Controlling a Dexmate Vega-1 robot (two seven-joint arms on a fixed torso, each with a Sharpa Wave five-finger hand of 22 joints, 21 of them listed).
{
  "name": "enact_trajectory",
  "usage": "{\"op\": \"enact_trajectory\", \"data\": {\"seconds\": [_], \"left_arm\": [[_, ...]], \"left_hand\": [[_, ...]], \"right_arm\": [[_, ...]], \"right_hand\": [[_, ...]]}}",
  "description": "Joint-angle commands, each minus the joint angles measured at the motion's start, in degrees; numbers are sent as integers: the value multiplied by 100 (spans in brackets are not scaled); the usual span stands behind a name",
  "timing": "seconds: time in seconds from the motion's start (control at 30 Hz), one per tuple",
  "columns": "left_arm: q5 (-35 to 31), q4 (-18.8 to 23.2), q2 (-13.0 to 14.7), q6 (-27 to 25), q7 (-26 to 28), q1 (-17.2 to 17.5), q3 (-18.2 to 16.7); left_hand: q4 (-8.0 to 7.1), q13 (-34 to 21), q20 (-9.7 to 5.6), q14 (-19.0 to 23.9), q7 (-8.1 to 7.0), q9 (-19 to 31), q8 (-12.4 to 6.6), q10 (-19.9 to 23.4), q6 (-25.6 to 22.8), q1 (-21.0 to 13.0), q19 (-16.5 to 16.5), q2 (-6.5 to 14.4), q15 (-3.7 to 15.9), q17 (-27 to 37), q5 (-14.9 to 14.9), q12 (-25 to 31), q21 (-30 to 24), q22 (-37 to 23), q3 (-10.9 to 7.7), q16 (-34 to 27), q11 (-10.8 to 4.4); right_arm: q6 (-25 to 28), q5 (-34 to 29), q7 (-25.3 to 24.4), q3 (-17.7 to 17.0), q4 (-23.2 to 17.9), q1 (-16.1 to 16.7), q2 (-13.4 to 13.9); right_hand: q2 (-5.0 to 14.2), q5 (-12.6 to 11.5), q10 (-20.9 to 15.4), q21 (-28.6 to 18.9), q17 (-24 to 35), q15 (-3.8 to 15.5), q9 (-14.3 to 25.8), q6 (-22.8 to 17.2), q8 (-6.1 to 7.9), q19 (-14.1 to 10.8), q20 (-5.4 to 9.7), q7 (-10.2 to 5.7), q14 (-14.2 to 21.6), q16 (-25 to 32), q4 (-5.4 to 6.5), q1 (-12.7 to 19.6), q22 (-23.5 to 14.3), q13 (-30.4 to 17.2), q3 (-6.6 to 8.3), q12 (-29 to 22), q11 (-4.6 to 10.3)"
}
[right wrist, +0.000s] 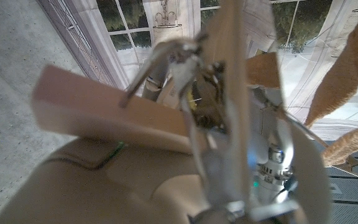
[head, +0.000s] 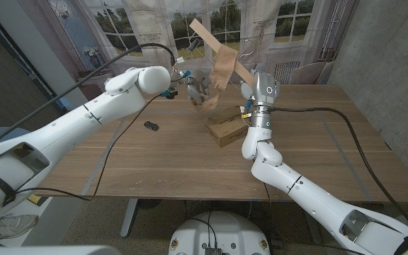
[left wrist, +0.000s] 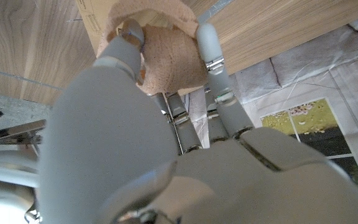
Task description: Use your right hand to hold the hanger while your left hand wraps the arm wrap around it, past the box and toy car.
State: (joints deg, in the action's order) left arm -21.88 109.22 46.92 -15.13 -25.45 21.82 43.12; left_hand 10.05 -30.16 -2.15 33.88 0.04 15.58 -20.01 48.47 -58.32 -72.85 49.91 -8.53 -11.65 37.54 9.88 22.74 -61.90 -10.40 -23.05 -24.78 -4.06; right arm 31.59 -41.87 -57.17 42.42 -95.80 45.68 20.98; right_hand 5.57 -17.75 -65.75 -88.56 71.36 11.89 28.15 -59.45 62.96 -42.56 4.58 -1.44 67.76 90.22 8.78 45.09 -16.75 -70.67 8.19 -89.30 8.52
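Note:
My right hand (head: 250, 79) is raised over the table's far middle and grips a light wooden hanger (head: 214, 44), which slants up toward the window. A tan arm wrap (head: 223, 69) is draped over the hanger and runs down to its roll (head: 202, 98), held by my left hand (head: 195, 91) just left of the hanger. In the left wrist view the fingers (left wrist: 213, 56) close around the roll (left wrist: 166, 59). The right wrist view has the hanger (right wrist: 104, 109) and its metal hook close up, with wrap strips (right wrist: 353, 56) beside it. The cardboard box (head: 225, 129) lies below both hands; the small black toy car (head: 151, 126) sits to its left.
The wooden table (head: 317, 149) spreads wide to the right and front. Black cables (head: 346, 117) trail across it from my right arm. A window with curtains stands behind the table, and a grey wall (head: 395, 49) rises on the right.

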Motion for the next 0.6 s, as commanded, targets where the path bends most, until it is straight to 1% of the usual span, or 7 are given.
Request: {"op": "enact_trajectory", "data": {"seconds": [0.03, 0.13, 0.3, 0.47, 0.57, 0.6], "left_arm": [[-10, 915, 417, 232, 778, 1047, -696], [-45, 1000, 437, 330, 1082, 1272, -835], [-136, 1066, 410, 586, 1800, 1719, -1066], [-646, 1301, 418, 712, 2502, 2160, -1163], [-816, 1391, 414, 905, 2866, 2410, -1244], [-840, 1387, 404, 1014, 3005, 2490, -1275]], "left_hand": [[-107, -717, -988, 2640, 364, 38, 10, 200, -366, -1231, -456, 1303, 2257, 20, 39, -20, -72, -13, -133, 16, 200], [-106, -733, -990, 2640, 365, 47, 16, 195, -352, -1230, -462, 1305, 2261, 19, 36, -28, -85, -13, -137, 24, 196], [-104, -748, -989, 2639, 365, 52, 22, 187, -345, -1230, -467, 1306, 2256, 19, 32, -39, -99, -13, -142, 33, 213], [-103, -753, -988, 2653, 366, 52, 26, 203, -351, -1228, -472, 1307, 2260, 19, 28, -47, -115, -13, -146, 37, 216], [-106, -742, -991, 2644, 365, 55, 28, 210, -352, -1223, -476, 1311, 2264, 21, 26, -63, -125, -14, -149, 46, 208], [-104, -745, -991, 2649, 371, 53, 31, 198, -354, -1223, -479, 1311, 2259, 21, 26, -70, -129, -13, -151, 46, 211]], "right_arm": [[149, 147, -107, -41, -34, 41, -12], [162, 177, -94, -27, -10, 35, -19], [204, 206, -73, 1, 43, 11, -29], [254, 245, -102, 6, 97, -15, -73], [281, 257, -78, 23, 110, -35, -65], [304, 256, -84, 26, 119, -41, -74]], "right_hand": [[393, 19, -47, -41, 17, 20, -18, -1, 32, -51, 331, -14, 25, 15, 6, -23, -13, -22, 50, -34, 49], [392, 22, -40, -44, 17, 20, -21, -1, 39, -53, 328, -3, 26, 15, 6, -25, -18, -22, 55, -32, 50], [391, 25, -42, -41, 17, 20, -28, -1, 44, -63, 325, -10, 26, 15, 7, -26, -8, -22, 61, -33, 50], [389, 30, -48, -51, 17, 20, -40, 0, 50, -57, 323, -4, 27, 15, 8, -30, -26, -22, 68, -36, 38], [391, 34, -48, -47, 18, 20, -42, 5, 58, -54, 324, 8, 28, 16, 8, -31, -25, -22, 78, -35, 57], [388, 36, -38, -39, 18, 20, -25, 23, 66, -54, 326, 7, 26, 15, 9, -34, -14, -22, 78, -32, 39]]}}
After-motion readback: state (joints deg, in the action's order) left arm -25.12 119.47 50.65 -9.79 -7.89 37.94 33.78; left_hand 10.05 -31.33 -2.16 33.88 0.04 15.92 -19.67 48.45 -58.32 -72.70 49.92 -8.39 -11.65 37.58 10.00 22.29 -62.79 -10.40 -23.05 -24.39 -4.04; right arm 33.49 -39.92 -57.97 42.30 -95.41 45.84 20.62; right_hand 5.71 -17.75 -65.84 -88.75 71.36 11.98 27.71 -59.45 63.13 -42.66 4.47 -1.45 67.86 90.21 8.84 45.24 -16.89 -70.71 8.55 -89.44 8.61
